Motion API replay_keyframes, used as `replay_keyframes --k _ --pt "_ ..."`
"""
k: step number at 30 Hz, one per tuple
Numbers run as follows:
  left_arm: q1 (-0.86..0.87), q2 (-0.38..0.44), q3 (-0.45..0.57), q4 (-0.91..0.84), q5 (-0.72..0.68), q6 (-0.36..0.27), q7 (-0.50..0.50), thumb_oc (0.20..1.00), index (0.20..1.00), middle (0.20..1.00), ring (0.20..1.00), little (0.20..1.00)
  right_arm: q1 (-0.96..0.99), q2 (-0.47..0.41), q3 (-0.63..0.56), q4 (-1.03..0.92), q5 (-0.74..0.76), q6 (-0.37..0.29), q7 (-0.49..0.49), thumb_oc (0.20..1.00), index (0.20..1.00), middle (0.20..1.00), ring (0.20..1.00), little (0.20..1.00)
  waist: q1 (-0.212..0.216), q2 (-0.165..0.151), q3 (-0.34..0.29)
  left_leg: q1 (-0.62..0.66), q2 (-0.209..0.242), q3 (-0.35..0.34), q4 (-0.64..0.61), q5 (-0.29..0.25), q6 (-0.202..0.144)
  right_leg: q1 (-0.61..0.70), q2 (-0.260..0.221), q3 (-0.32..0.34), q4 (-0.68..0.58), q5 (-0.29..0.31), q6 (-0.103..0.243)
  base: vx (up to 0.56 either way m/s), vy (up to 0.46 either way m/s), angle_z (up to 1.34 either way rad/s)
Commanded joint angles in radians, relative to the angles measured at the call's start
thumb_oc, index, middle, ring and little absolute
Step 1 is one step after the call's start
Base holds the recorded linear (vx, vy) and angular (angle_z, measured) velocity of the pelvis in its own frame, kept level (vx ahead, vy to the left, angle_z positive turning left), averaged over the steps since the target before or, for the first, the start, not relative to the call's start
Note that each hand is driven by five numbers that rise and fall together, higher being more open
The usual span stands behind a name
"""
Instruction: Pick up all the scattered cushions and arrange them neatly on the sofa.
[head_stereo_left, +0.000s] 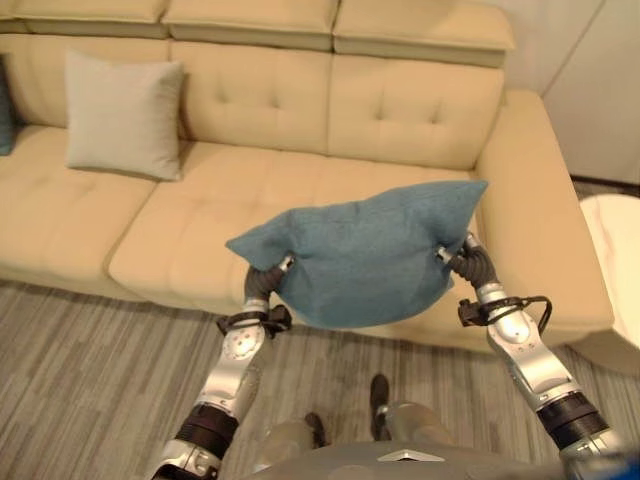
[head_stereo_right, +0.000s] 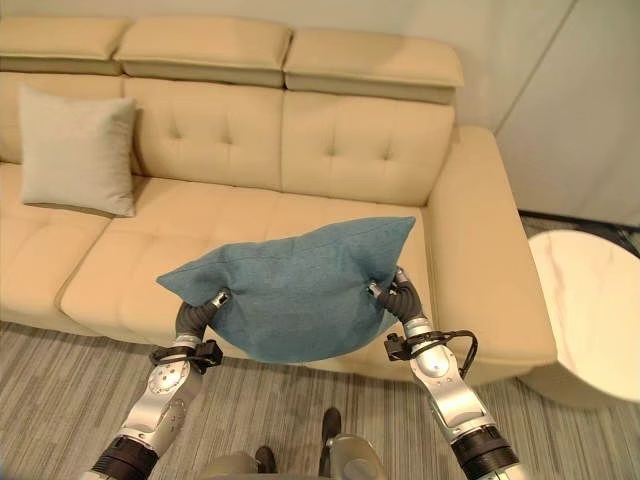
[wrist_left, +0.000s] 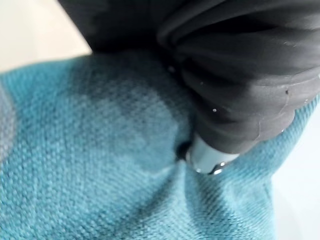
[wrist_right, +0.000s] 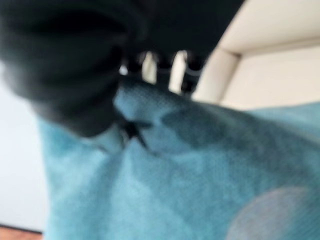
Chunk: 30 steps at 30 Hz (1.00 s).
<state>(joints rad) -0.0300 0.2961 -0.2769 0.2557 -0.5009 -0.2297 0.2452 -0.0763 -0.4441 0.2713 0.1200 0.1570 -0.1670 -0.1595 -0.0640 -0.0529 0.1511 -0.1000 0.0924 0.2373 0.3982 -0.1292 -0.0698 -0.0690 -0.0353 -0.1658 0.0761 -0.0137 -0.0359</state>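
The robot holds a blue cushion (head_stereo_left: 365, 255) up in the air in front of a big cream sofa (head_stereo_left: 400, 110). The cushion is between its two hands, over the front edge of the seat and not touching it. The left hand (head_stereo_left: 270, 282) is pushed into the left side of the cushion, and the right hand (head_stereo_left: 462, 256) is pushed into the right side. The cloth dents in where each hand meets it. Most of the fingers are hidden in the soft cloth, so I cannot tell if they are curled or straight. A pale grey cushion (head_stereo_left: 123, 115) stands on the left part of the sofa and leans on the back. A round white table (head_stereo_right: 590, 310) sits just beside the right arm of the sofa. The floor (head_stereo_left: 90, 370) is grey with stripes.
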Motion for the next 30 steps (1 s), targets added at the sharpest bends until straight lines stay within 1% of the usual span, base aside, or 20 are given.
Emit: replay_keyframes --k 1,2,3,4,5,6,8,10,12,13,14,17,20,22,23,24,25,26,27,30 --pt "-0.100 -0.002 -0.073 -0.133 0.010 -0.086 -0.065 0.200 0.200 0.200 0.200 0.200 -0.036 0.022 -0.013 -0.134 0.028 -0.118 0.023 0.200 0.200 0.200 0.200 0.200 -0.014 -0.034 -0.044 -0.038 0.024 0.018 -0.165 0.116 -0.019 0.033 -0.009 0.014 0.018 0.000 0.116 0.13 0.024 0.15" --pt "-0.099 -0.002 -0.074 -0.133 0.010 -0.086 -0.064 0.200 0.200 0.200 0.200 0.200 -0.036 0.022 -0.013 -0.134 0.028 -0.119 0.022 0.200 0.200 0.200 0.200 0.200 -0.015 -0.036 -0.046 -0.036 0.021 0.017 -0.172 0.120 -0.019 0.033 -0.011 0.013 0.018 -0.001 0.117 0.19 0.071 0.06" --pt "-0.103 -0.003 -0.072 -0.136 0.012 -0.085 -0.061 0.200 0.200 0.200 0.200 0.200 -0.039 0.025 -0.012 -0.127 0.022 -0.119 0.016 0.200 0.200 0.200 0.200 0.200 0.000 -0.027 -0.041 -0.068 0.048 -0.001 -0.243 0.187 -0.033 0.050 -0.002 0.022 0.016 -0.016 0.117 0.19 0.077 -0.04" --pt "-0.106 -0.005 -0.070 -0.135 0.011 -0.086 -0.057 0.200 0.200 0.200 0.200 0.200 -0.043 0.028 -0.012 -0.122 0.021 -0.120 0.011 0.200 0.200 0.200 0.200 0.200 0.008 -0.025 -0.037 -0.078 0.057 -0.015 -0.271 0.223 -0.044 0.061 0.003 0.027 0.018 -0.024 0.115 0.25 0.101 -0.01" --pt "-0.108 -0.005 -0.068 -0.138 0.008 -0.089 -0.055 0.200 0.200 0.200 0.200 0.200 -0.045 0.033 -0.011 -0.116 0.026 -0.119 0.008 0.200 0.200 0.200 0.200 0.200 0.014 -0.026 -0.033 -0.088 0.058 -0.026 -0.274 0.237 -0.048 0.071 0.006 0.035 0.020 -0.032 0.113 0.20 0.096 -0.18" --pt "-0.103 -0.003 -0.063 -0.142 0.002 -0.092 -0.059 0.200 0.200 0.200 0.200 0.200 -0.043 0.033 -0.013 -0.118 0.028 -0.119 0.012 0.200 0.200 0.200 0.200 0.200 0.013 -0.024 -0.036 -0.070 0.054 -0.025 -0.287 0.221 -0.043 0.073 0.007 0.042 0.025 -0.041 0.114 0.22 0.129 -0.25" --pt "-0.099 -0.001 -0.063 -0.151 0.002 -0.092 -0.061 0.200 0.200 0.200 0.200 0.200 -0.042 0.036 -0.016 -0.117 0.023 -0.120 0.012 0.200 0.200 0.200 0.200 0.200 0.015 -0.024 -0.038 -0.051 0.047 -0.015 -0.296 0.215 -0.039 0.088 0.000 0.044 0.026 -0.048 0.120 0.18 0.147 -0.40" --pt "-0.095 0.006 -0.061 -0.162 0.002 -0.094 -0.061 0.200 0.200 0.200 0.200 0.200 -0.061 0.051 -0.008 -0.111 0.020 -0.113 0.008 0.200 0.200 0.200 0.200 0.200 0.024 -0.017 -0.045 -0.030 0.017 -0.010 -0.284 0.184 -0.020 0.089 -0.030 0.060 0.058 -0.051 0.140 0.20 0.241 -0.37" --pt "-0.095 0.008 -0.061 -0.163 0.005 -0.094 -0.058 0.200 0.200 0.200 0.200 0.200 -0.069 0.058 -0.003 -0.105 0.017 -0.113 0.009 0.200 0.200 0.200 0.200 0.200 0.031 -0.016 -0.046 -0.014 0.007 0.006 -0.287 0.171 -0.010 0.086 -0.045 0.066 0.078 -0.049 0.151 0.12 0.211 -0.59" --pt "-0.092 0.011 -0.056 -0.175 0.010 -0.097 -0.051 0.200 0.200 0.200 0.200 0.200 -0.093 0.073 0.014 -0.099 0.010 -0.109 0.007 0.200 0.200 0.200 0.200 0.200 0.044 -0.007 -0.044 0.005 -0.019 0.024 -0.283 0.144 0.020 0.060 -0.086 0.060 0.149 -0.018 0.180 0.10 0.261 -0.41" --pt "-0.088 0.014 -0.053 -0.179 0.009 -0.098 -0.052 0.200 0.200 0.200 0.200 0.200 -0.098 0.076 0.017 -0.100 0.006 -0.106 0.009 0.200 0.200 0.200 0.200 0.200 0.047 -0.003 -0.045 0.018 -0.024 0.036 -0.291 0.139 0.027 0.041 -0.098 0.058 0.187 -0.005 0.189 0.14 0.332 -0.34" --pt "-0.090 0.025 -0.053 -0.184 0.028 -0.097 -0.048 0.200 0.200 0.200 0.200 0.200 -0.106 0.087 0.021 -0.100 -0.002 -0.108 0.009 0.200 0.200 0.200 0.200 0.200 0.040 0.007 -0.042 0.055 -0.045 0.044 -0.309 0.119 0.051 -0.016 -0.114 0.069 0.298 0.027 0.196 0.10 0.182 -0.50" --pt "-0.094 0.028 -0.049 -0.180 0.040 -0.099 -0.043 0.200 0.200 0.200 0.200 0.200 -0.129 0.087 0.031 -0.093 -0.003 -0.106 0.006 0.200 0.200 0.200 0.200 0.200 0.030 0.012 -0.047 0.089 -0.059 0.053 -0.343 0.108 0.049 -0.058 -0.136 0.042 0.227 0.052 0.196 0.09 0.065 -0.01" --pt "-0.098 0.029 -0.040 -0.182 0.039 -0.100 -0.043 0.200 0.200 0.200 0.200 0.200 -0.145 0.081 0.035 -0.091 -0.010 -0.107 0.007 0.200 0.200 0.200 0.200 0.200 0.024 0.013 -0.047 0.108 -0.062 0.053 -0.359 0.103 0.041 -0.090 -0.137 0.030 0.138 0.073 0.198 0.10 -0.030 -0.11" --pt "-0.104 0.029 -0.036 -0.173 0.037 -0.099 -0.035 0.200 0.200 0.200 0.200 0.200 -0.146 0.078 0.039 -0.094 -0.014 -0.108 0.005 0.200 0.200 0.200 0.200 0.200 0.018 0.008 -0.045 0.115 -0.066 0.049 -0.359 0.096 0.036 -0.101 -0.135 0.031 0.087 0.087 0.200 0.09 -0.053 -0.12" --pt "-0.109 0.028 -0.034 -0.171 0.033 -0.097 -0.036 0.200 0.200 0.200 0.200 0.200 -0.135 0.078 0.034 -0.099 -0.009 -0.107 0.010 0.200 0.200 0.200 0.200 0.200 0.011 0.005 -0.043 0.115 -0.068 0.035 -0.348 0.095 0.034 -0.080 -0.126 0.048 0.081 0.083 0.202 0.08 -0.061 -0.01" --pt "-0.103 0.025 -0.029 -0.175 0.043 -0.102 -0.038 0.200 0.200 0.200 0.200 0.200 -0.133 0.075 0.036 -0.102 -0.022 -0.108 0.009 0.200 0.200 0.200 0.200 0.200 0.010 0.003 -0.043 0.121 -0.067 0.041 -0.346 0.093 0.033 -0.080 -0.133 0.053 0.084 0.108 0.213 0.10 -0.065 0.27" --pt "-0.110 0.019 -0.034 -0.169 0.047 -0.101 -0.041 0.200 0.200 0.200 0.200 0.200 -0.126 0.067 0.033 -0.110 -0.025 -0.107 0.012 0.200 0.200 0.200 0.200 0.200 0.007 0.003 -0.052 0.126 -0.065 0.035 -0.350 0.094 0.028 -0.064 -0.117 0.071 0.073 0.085 0.207 0.16 -0.106 0.47" --pt "-0.115 0.011 -0.032 -0.167 0.053 -0.104 -0.046 0.200 0.200 0.200 0.200 0.200 -0.127 0.059 0.024 -0.111 -0.029 -0.106 0.016 0.200 0.200 0.200 0.200 0.200 0.009 0.001 -0.066 0.135 -0.064 0.038 -0.361 0.096 0.021 -0.036 -0.114 0.049 0.034 0.080 0.202 0.14 -0.087 0.43" --pt "-0.121 0.005 -0.036 -0.165 0.050 -0.100 -0.049 0.200 0.200 0.200 0.200 0.200 -0.127 0.053 0.017 -0.111 -0.030 -0.103 0.012 0.200 0.200 0.200 0.200 0.200 0.007 0.003 -0.081 0.147 -0.061 0.036 -0.376 0.100 0.014 -0.001 -0.103 0.036 -0.004 0.076 0.199 0.12 -0.093 0.02"
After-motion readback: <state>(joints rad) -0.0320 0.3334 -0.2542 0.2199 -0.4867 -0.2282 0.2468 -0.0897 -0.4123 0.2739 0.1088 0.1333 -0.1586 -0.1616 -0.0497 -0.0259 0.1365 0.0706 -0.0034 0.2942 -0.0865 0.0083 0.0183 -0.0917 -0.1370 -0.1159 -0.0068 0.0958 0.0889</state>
